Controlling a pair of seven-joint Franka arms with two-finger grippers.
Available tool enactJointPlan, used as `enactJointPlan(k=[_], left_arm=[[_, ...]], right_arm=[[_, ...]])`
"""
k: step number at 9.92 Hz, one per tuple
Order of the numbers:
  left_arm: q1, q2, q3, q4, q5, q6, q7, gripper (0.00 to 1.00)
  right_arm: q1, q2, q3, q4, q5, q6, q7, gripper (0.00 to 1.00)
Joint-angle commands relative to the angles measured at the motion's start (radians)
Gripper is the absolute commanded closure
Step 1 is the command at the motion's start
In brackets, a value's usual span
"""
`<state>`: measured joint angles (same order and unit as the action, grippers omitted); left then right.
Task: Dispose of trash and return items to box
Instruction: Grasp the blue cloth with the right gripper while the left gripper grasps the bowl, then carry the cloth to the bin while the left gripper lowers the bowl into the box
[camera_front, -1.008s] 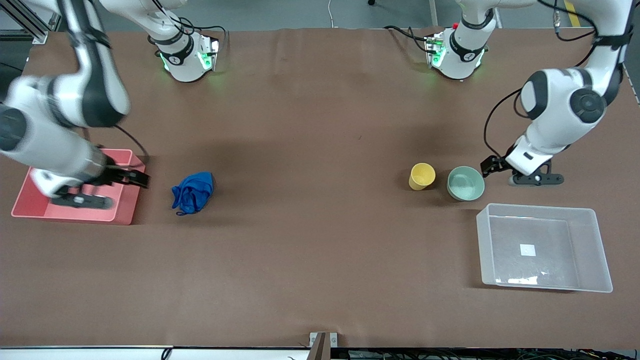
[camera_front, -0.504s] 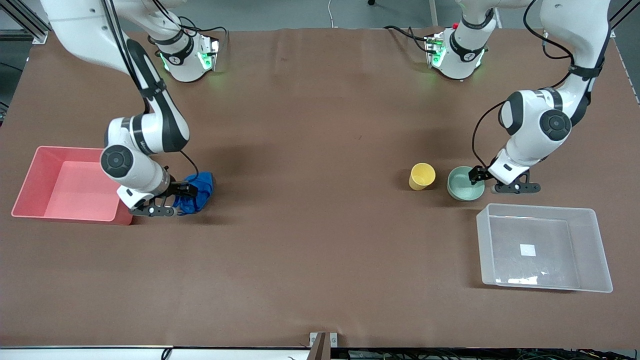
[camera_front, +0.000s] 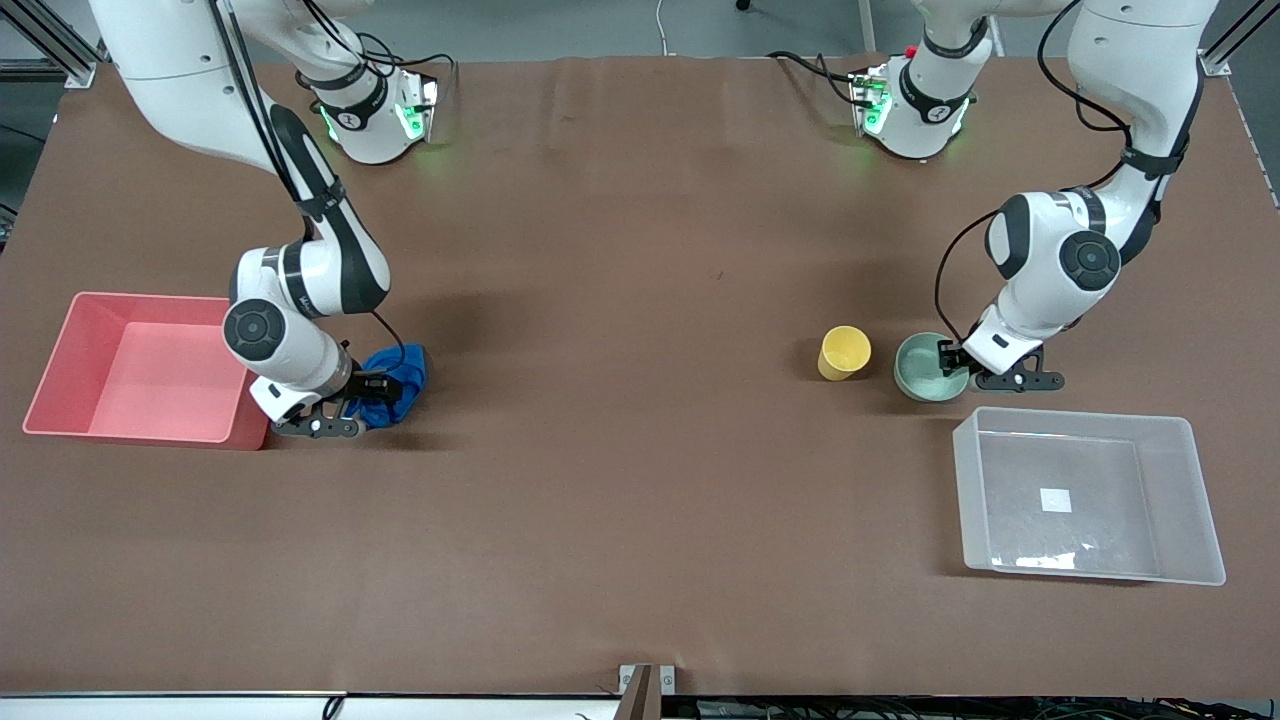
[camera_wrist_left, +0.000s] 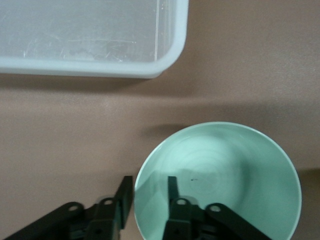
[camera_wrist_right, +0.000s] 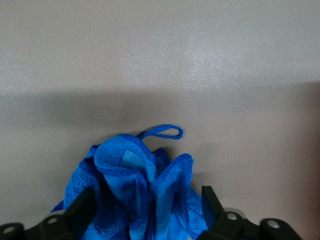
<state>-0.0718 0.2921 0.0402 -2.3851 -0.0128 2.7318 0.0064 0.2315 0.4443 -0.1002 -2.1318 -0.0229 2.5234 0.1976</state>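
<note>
The blue cloth wad (camera_front: 402, 370) lies on the table beside the pink bin. My right gripper (camera_front: 372, 391) is down at it, open, with one finger on each side of the cloth (camera_wrist_right: 135, 190), as the right wrist view (camera_wrist_right: 147, 196) shows. The mint-green bowl (camera_front: 922, 368) sits beside the yellow cup (camera_front: 845, 352). My left gripper (camera_front: 953, 362) is open and straddles the bowl's rim (camera_wrist_left: 220, 175), one finger inside and one outside (camera_wrist_left: 147, 184). The clear box (camera_front: 1080, 416) stands nearer the front camera than the bowl.
The pink bin (camera_front: 140, 380) stands at the right arm's end of the table, next to the right gripper. A corner of the clear box (camera_wrist_left: 100, 67) shows in the left wrist view, a short gap from the bowl.
My right arm swung from over the pink bin down to the blue cloth. My left gripper moved from beside the bowl onto its rim.
</note>
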Motion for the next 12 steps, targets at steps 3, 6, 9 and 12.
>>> enactJointPlan(k=[3,6,9,12], left_arm=[[0.009,-0.071,-0.005,-0.003,0.007,-0.035,0.015,1.0],[0.013,-0.159,-0.005,0.183,0.007,-0.327,0.021,1.0],[0.023,-0.095,0.022,0.45,-0.027,-0.542,0.084,1.0],[0.02,0.14,0.134,0.787,-0.122,-0.641,0.261,1.0]], right_arm=[[-0.001,-0.018,0.01,-0.063,0.0,0.063,0.023,0.99],[0.003,-0.03,0.011,-0.042,0.0,0.022,0.039,0.99],[-0.004,-0.195,0.008,0.146,0.0,-0.411,0.034,0.99],[-0.137,-0.294,-0.001,0.321,-0.017,-0.685,-0.169,0.99]])
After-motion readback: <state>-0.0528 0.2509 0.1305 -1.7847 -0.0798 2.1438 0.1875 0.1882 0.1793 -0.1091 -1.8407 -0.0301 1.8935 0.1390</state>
